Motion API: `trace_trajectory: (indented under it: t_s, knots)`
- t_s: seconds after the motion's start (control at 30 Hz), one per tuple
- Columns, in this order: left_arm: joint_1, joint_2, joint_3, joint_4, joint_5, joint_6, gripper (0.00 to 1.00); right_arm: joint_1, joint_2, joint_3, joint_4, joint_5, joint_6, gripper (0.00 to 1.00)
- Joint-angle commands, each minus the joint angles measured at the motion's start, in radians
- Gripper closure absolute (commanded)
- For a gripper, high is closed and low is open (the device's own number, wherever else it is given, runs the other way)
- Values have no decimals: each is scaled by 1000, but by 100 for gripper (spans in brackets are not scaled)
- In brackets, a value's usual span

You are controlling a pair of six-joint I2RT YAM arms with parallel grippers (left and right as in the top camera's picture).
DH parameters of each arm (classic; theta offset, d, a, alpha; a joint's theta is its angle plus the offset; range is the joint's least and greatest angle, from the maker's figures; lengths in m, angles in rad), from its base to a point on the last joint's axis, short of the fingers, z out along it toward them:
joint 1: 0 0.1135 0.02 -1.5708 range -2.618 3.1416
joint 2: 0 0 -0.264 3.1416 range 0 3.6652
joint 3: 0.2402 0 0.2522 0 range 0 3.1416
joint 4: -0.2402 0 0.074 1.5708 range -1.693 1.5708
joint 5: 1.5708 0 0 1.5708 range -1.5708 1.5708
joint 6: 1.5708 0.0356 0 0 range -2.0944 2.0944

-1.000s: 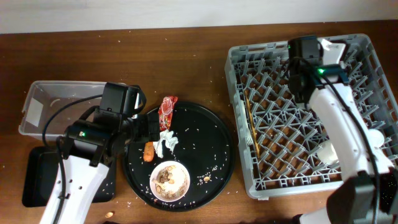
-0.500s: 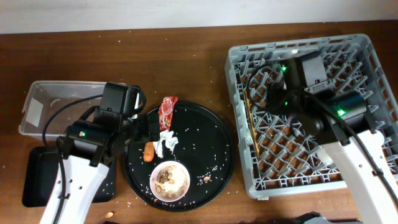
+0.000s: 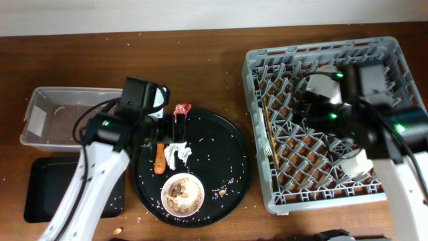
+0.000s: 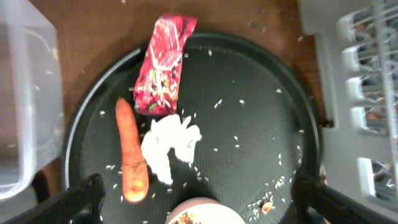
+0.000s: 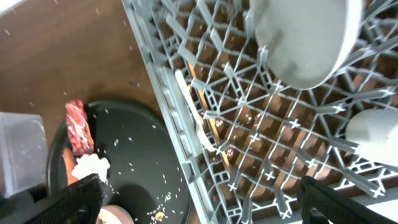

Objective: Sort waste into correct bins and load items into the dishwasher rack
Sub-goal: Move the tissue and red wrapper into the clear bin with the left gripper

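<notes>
Because the left gripper [image 4: 198,202] hangs wide and empty over the round black tray [image 4: 249,93], where red wrapper [image 4: 165,65], carrot [image 4: 130,152] and white tissue [image 4: 169,144] crowd together, closing carelessly may pinch two kinds and missort them.

Bright, even light up top, and the wrist views are going soft!
Overhead is crisp except for the blurred arms: the desk [image 3: 200,67] is evenly lit, with only a soft shadow hugging the dishwasher rack [image 3: 301,47]. The left wrist view smears the red snack wrapper [image 4: 165,65] slightly. On the right wrist, the pale plate [image 5: 305,37] looms close, blurred and nearly washed out.
</notes>
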State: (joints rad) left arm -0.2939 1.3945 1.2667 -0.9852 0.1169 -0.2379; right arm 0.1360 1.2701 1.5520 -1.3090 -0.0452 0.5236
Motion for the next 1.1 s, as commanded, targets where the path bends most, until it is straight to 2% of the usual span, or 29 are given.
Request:
trace_trajectory:
  t_s: [0.0,0.07,0.13,0.2,0.27,0.33,0.4,0.5,0.57,0.63,0.7,0.73,0.77,0.83,0.9,0.97,1.03,1.07]
  knots:
    - [-66,170,-25,48,-56,54,28,-41,-17,-3,-5,-2,8,1]
    - [-104,307,-26,97,-159,16,30,-41,-5,-3,-4,-3,9,1]
    - [-105,415,-26,131,-179,-14,40,-41,11,-3,-4,-3,9,1]
    - [-106,498,-27,130,-179,-46,42,-41,27,-3,-4,-3,9,1]
    - [-106,555,-27,131,-184,-47,60,-41,46,-3,-4,-3,9,1]
    - [-106,587,-26,114,-156,-47,99,-41,64,-3,-4,-3,9,1]
    - [-105,546,-11,103,-159,-46,100,-41,73,-3,-4,-3,9,1]
    - [-90,365,90,-24,-170,-46,100,-41,78,-3,-4,-3,9,1]
    - [-38,240,118,-48,-243,-46,100,-41,78,-3,-4,-3,9,1]
    - [68,170,118,-19,-312,-45,100,-41,78,-3,-4,-3,9,1]
    - [267,189,117,92,-319,-8,100,-41,78,-3,-4,-3,9,1]
    - [330,222,117,140,-316,12,90,-41,78,-3,-4,-3,9,1]
    - [356,237,117,164,-312,24,60,-41,78,-3,-4,-3,9,1]
    - [369,232,129,161,-289,75,29,-41,78,-3,-4,-3,9,1]
    - [336,196,170,131,-220,76,28,-41,78,-3,-4,-3,9,1]
    - [249,188,171,128,-115,113,31,-41,78,-3,-4,-3,9,1]
    - [110,237,154,129,-223,120,30,-41,78,-3,-4,-3,9,1]
    - [48,286,142,134,-210,120,30,-41,78,-3,-4,-3,9,1]
